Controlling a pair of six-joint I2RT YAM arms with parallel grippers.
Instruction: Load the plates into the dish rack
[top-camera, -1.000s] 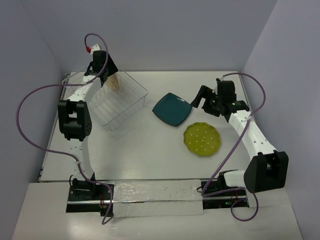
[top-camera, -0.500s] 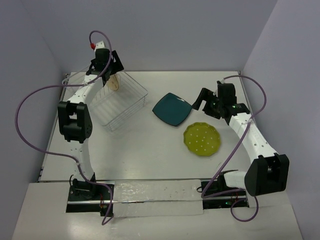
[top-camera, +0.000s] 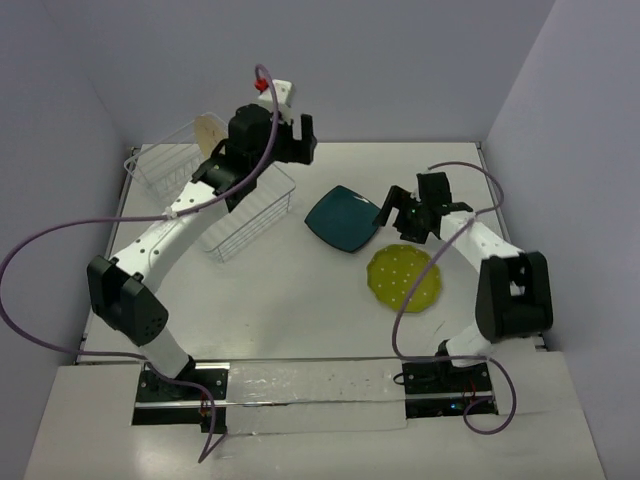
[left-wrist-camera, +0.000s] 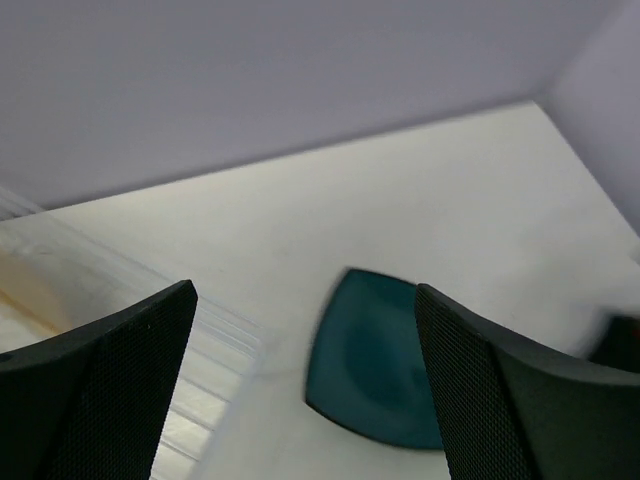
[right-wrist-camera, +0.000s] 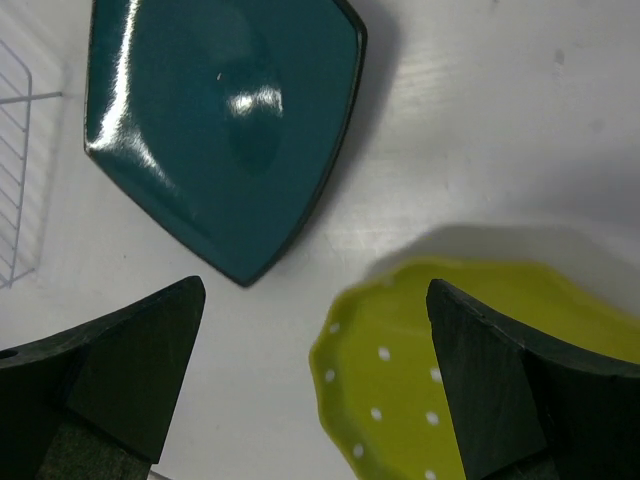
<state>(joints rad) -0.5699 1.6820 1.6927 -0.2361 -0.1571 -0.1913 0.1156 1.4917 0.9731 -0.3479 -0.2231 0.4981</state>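
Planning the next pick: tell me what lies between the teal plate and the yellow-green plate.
Only bare table separates teal plate from yellow-green plate, per the right wrist view.

the dish rack (top-camera: 248, 232), a square basket of thin white wire, sits toward 10 o'clock in the top view. the round cream plate (top-camera: 208, 129) stands on edge in it at its 11 o'clock corner, its pattern too small to make out. the dark teal rounded-square plate (top-camera: 343, 218) lies flat and glossy at 3 o'clock of the rack, apart from it, and the yellow-green scalloped plate (top-camera: 405, 278) with white dots lies flat at 4 o'clock of the teal one, near but not touching.
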